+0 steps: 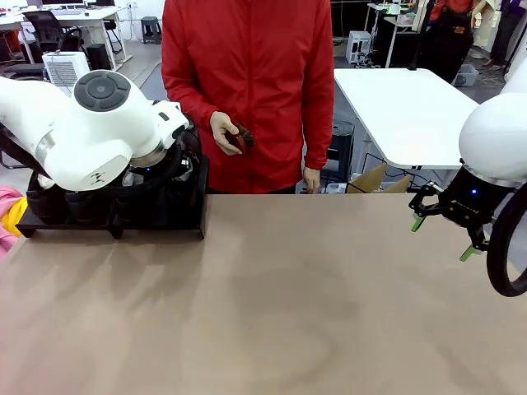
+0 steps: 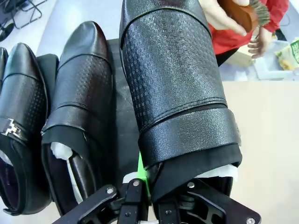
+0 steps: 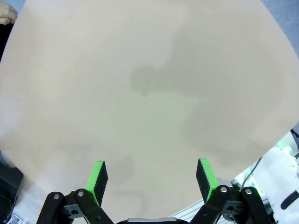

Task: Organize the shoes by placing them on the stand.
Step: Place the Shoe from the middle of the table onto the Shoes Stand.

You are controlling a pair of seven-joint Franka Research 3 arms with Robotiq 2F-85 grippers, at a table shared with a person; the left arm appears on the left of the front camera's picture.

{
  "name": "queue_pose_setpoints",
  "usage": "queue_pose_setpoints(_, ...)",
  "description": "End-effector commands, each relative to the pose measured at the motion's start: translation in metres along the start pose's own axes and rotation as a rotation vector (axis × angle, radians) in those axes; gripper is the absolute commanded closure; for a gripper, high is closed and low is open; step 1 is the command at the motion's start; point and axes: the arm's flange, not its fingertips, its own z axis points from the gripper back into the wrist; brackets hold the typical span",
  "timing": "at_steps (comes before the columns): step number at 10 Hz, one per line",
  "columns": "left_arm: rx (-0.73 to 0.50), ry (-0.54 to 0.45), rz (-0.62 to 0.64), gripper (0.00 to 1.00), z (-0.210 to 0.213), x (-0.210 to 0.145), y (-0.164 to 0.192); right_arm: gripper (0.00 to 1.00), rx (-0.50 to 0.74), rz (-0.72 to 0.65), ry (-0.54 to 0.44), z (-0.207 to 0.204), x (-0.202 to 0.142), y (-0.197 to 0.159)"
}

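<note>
My left gripper is clamping the heel rim of a shoe; one green pad is pressing against the collar at 6 o'clock of the left wrist view. The shoe's toe is pointing toward 12 o'clock, and I cannot tell whether its sole is touching the stand beneath it.

A second shoe is lying on the stand just beside the held one, at its 9 o'clock. A third shoe, with a metal buckle, is lying farther toward 9 o'clock.

In the front view, the stand is sitting at the table's 10 o'clock, and my left arm is covering most of it.

My right gripper is hanging released above the table at 3 o'clock, jaws spread wide. Its pads are framing bare tabletop in the right wrist view.

The person's hand is holding a brush at 12 o'clock, behind the table.
</note>
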Motion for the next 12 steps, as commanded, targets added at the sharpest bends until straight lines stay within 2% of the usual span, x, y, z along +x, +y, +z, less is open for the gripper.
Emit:
queue_pose_setpoints(1, -0.015, -0.021, -0.017, 1.0, -0.007, 0.003, 0.004, 0.0, 0.001, 0.02, -0.004, 0.001, 0.002, -0.002)
queue_pose_setpoints(4, -0.011, -0.003, -0.013, 1.0, -0.016, 0.003, 0.006, 0.0, 0.001, 0.02, -0.004, 0.001, 0.002, -0.002)
queue_pose_setpoints(5, 0.005, -0.003, -0.013, 0.95, -0.019, 0.003, 0.007, 0.0, 0.001, 0.02, -0.004, 0.001, 0.002, -0.002)
queue_pose_setpoints(9, 0.058, -0.003, -0.034, 0.19, -0.028, 0.008, 0.014, 0.0, 0.001, 0.02, -0.004, 0.001, 0.002, -0.002)
queue_pose_setpoints(12, 0.063, -0.038, -0.047, 0.19, -0.013, 0.012, 0.007, 0.0, 0.001, 0.02, -0.004, 0.001, 0.002, -0.002)
